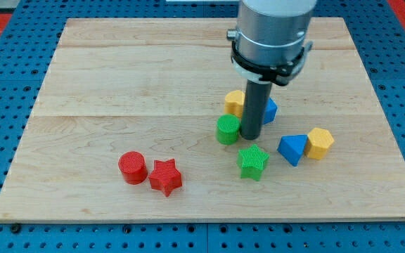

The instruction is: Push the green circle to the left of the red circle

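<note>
The green circle (227, 130) stands near the board's middle. My tip (250, 135) touches or nearly touches its right side. The red circle (132, 167) stands at the lower left, well to the left of and below the green circle. A red star (165, 176) sits right next to the red circle on its right.
A green star (252, 161) lies just below my tip. A yellow block (235, 102) and a blue block (269, 110) sit behind the rod, partly hidden. A blue triangle-like block (293, 149) and a yellow hexagon-like block (319, 143) stand to the right. The wooden board (118, 77) ends near the bottom.
</note>
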Robot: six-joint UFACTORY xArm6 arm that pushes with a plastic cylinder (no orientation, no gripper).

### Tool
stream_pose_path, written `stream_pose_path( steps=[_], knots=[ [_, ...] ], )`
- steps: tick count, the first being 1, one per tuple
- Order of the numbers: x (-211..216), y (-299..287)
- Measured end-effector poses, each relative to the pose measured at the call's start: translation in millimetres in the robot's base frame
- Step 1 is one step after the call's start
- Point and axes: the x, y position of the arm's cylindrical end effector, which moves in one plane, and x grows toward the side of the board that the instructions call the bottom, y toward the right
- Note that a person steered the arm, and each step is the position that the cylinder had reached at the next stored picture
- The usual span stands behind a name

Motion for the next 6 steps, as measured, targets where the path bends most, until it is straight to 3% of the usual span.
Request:
stream_pose_path(
  steps=[1,2,3,4,6],
  knots=[
    [-11.4,-45.5],
    [-11.4,-153.9],
    [-12.1,-211.3],
    [-49.4,-210.3],
    [17.8,-250.6]
  ],
)
